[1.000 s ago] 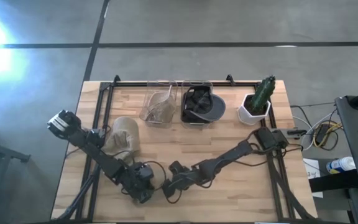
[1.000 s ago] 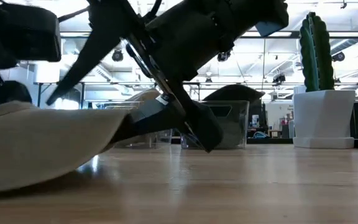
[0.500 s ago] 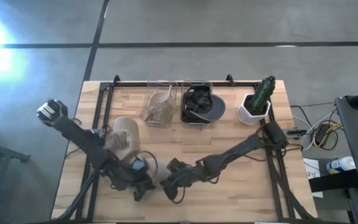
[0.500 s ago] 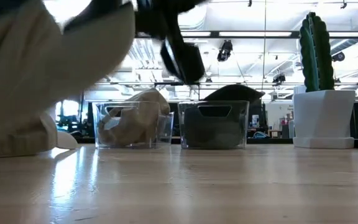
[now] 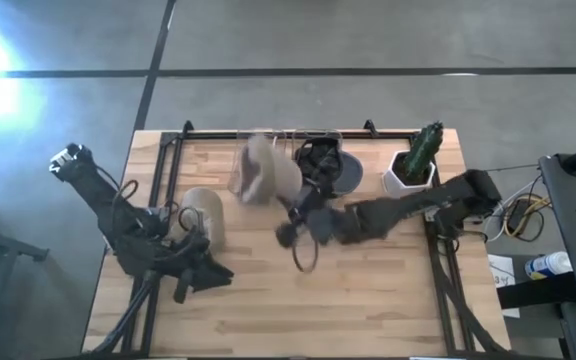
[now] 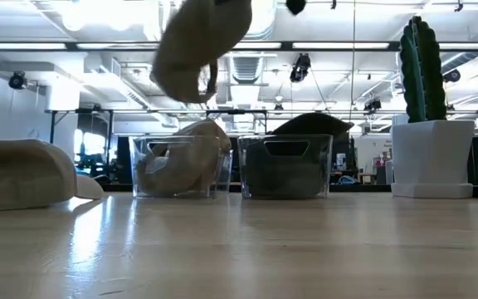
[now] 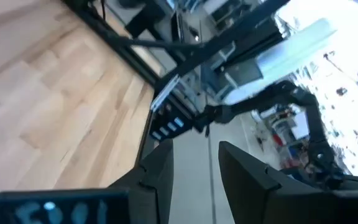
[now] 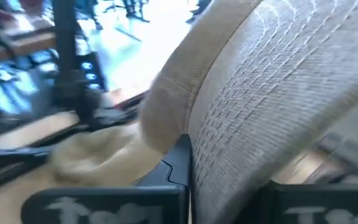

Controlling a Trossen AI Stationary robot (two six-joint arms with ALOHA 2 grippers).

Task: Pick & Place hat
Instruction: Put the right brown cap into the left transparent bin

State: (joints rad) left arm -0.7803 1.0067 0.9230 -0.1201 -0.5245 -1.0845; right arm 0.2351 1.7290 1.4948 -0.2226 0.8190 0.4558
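My right gripper (image 5: 288, 205) is shut on a beige hat (image 5: 261, 170), held high over the far middle of the table. In the low view the hat (image 6: 197, 41) hangs above the clear bins, and it fills the right wrist view (image 8: 260, 93). A second beige hat (image 5: 204, 215) lies on its brim on the table at the left; the low view shows it too (image 6: 19, 174). My left gripper (image 5: 204, 276) is open and empty, high over the table's near left. Its fingers stand apart in the left wrist view (image 7: 194, 168). My right gripper holds the beige hat's cloth (image 8: 229, 143) between its fingers. The hat fills the wrist view, so which part it has cannot be told. The hat is lifted clear of the table and hangs in the air above the bin of beige hats.
A clear bin of beige hats (image 5: 253, 180) and a bin of dark hats (image 5: 320, 170) stand side by side at the far edge. A cactus in a white pot (image 5: 413, 165) stands at the far right. Bare wood lies near the front edge (image 5: 368, 300).
My right gripper has risen from the near middle of the table and swung toward the far edge, carrying the beige hat up off the table to above the bins. My left gripper has drawn back toward the table's left edge.
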